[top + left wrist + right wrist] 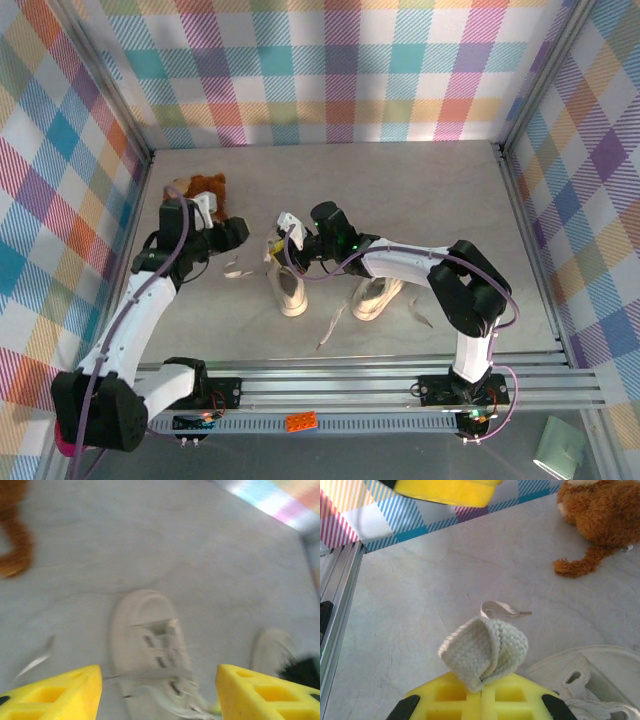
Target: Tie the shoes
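Two small cream canvas low-top sneakers sit side by side, centre of grey table. Your R gripper is clamped tight on folded white woven lace. L gripper hangs wide apart over bare table, holding nothing.

I see the pale table carrying two shoes around six o'clock and a plush toy at ten.

Cream shoes, white lace, brown toy, plaid walls
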### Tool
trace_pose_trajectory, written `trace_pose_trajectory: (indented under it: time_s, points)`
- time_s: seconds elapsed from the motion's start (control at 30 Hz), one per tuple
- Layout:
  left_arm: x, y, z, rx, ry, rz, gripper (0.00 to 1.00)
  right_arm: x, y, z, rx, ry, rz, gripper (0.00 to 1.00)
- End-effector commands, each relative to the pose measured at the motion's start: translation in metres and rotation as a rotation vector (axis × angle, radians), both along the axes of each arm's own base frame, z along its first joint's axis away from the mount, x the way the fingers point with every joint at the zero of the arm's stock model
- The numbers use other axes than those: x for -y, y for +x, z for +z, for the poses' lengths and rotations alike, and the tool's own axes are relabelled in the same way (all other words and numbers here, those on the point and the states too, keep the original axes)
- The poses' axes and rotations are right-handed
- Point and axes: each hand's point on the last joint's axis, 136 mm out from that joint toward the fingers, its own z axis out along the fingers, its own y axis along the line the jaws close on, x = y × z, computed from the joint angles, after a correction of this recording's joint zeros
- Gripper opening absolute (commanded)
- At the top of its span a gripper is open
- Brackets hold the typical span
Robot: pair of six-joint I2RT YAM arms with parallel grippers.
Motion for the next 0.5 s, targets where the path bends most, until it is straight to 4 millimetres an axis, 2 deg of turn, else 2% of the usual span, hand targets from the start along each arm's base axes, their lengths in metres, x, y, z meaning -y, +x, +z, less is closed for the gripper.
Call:
trace_pose_trajectory:
  time_s: [0.0, 0.13, 0.47]
  points:
    - [-0.036, -0.021, -0.062, -0.315, -0.018, 0.194, 0.59, -0.005, -0.009, 0.020, 0.031, 0.012, 0.072, 0.00]
    - [-0.046, -0.017, -0.095, -0.414, -0.014, 0.240, 0.57, -0.006, -0.012, 0.022, 0.009, 0.003, 0.094, 0.00]
    - [-0.057, -0.008, -0.152, -0.528, 0.065, 0.254, 0.53, -0.006, -0.015, 0.017, -0.016, -0.017, 0.112, 0.00]
